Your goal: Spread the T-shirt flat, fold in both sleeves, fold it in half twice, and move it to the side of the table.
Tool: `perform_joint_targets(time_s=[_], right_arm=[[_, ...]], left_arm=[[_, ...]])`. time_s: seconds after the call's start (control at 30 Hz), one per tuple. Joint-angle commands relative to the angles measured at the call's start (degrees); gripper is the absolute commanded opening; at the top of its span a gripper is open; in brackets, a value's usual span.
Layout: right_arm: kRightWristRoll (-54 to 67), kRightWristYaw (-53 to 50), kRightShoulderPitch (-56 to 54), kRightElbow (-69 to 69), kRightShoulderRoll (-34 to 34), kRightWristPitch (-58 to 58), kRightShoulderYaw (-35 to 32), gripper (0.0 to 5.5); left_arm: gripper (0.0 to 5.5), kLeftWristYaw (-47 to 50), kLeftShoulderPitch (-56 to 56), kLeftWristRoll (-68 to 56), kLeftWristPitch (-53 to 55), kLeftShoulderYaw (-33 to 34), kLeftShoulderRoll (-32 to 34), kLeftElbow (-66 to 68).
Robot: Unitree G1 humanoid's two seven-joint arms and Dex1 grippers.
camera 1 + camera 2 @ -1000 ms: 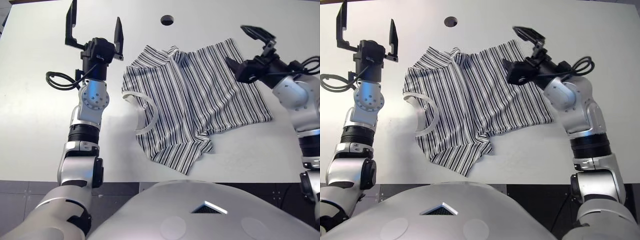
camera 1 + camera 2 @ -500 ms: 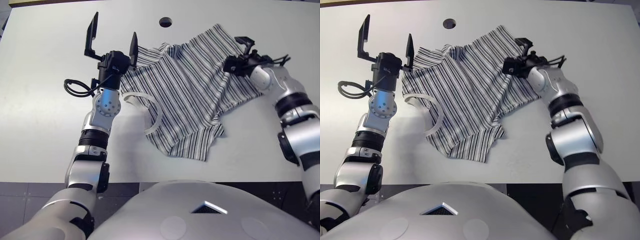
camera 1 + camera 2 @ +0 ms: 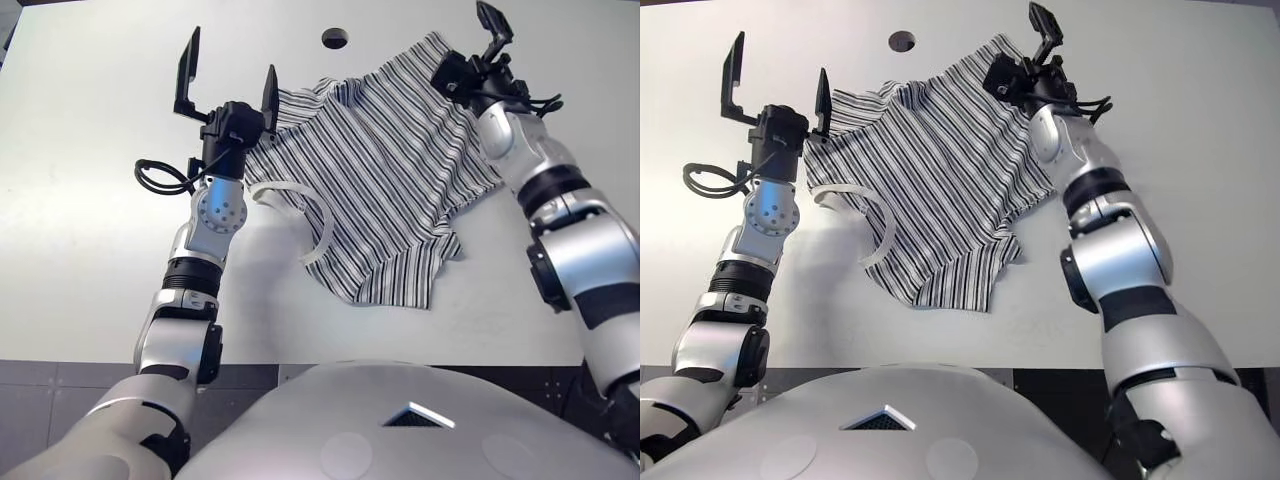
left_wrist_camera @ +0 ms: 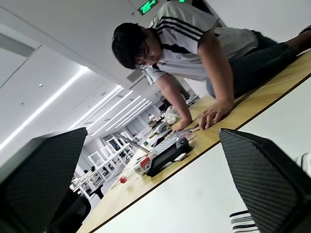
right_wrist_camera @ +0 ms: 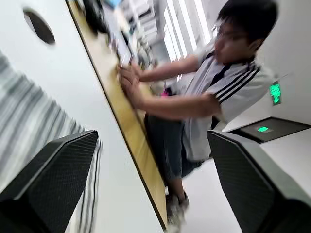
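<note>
The left gripper (image 3: 228, 78) stood with its fingers spread wide and nothing between them, at the 10 o'clock edge of the T-shirt (image 3: 380, 170). The right gripper (image 3: 468, 48) was likewise spread apart over the shirt's 1 o'clock corner. The striped T-shirt lay rumpled and partly spread on the white table (image 3: 80, 220). A round hole (image 3: 335, 39) sat at its 11 o'clock.

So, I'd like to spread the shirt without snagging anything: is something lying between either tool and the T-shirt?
Nothing visible does. The left tool is open, raised by the T-shirt's edge on the robot's left; the right tool is open over its far right corner. A hole in the table lies beyond the shirt, outside both paths.
</note>
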Motion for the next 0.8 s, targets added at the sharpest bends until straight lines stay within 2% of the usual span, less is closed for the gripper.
perform_joint_targets(time_s=[0.03, 0.1, 0.2, 0.33, 0.53, 0.67, 0.8], right_arm=[[5.8, 17.1, 29.5, -50.2, -9.0, -0.3, 4.1, 4.16], [4.5, 23.3, 34.5, -60.4, -9.2, 1.3, 9.4, 4.16], [-0.3, 29.6, 34.6, -65.8, -7.4, 2.8, 12.4, 4.16], [-5.1, 34.6, 33.1, -65.5, -6.6, 4.9, 12.9, 4.16], [-5.2, 42.9, 34.7, -71.0, -8.6, 7.0, 12.5, 4.16], [-7.5, 45.0, 34.8, -68.3, -9.4, 6.4, 13.5, 4.16], [-9.6, 49.1, 36.8, -66.4, -14.2, 3.9, 15.4, 4.16]], left_arm=[[5.01, 1.0, -1.5, -0.4, 0.8, 0.7, 0.7, 1.0], [5.01, 0.7, -2.1, -0.7, 0.9, 1.0, 1.0, 1.4], [5.01, 0.4, -2.8, -1.1, 0.8, 1.4, 1.6, 2.1], [5.01, 0.4, -2.8, -1.2, 0.8, 1.7, 1.9, 2.2], [5.01, 0.6, -2.0, -1.8, 1.1, 1.9, 1.9, 1.4], [5.01, 0.5, -1.6, -1.8, 1.2, 1.9, 1.7, 0.9], [5.01, -0.4, -2.2, -1.5, 1.2, 1.2, 1.8, 0.9]])
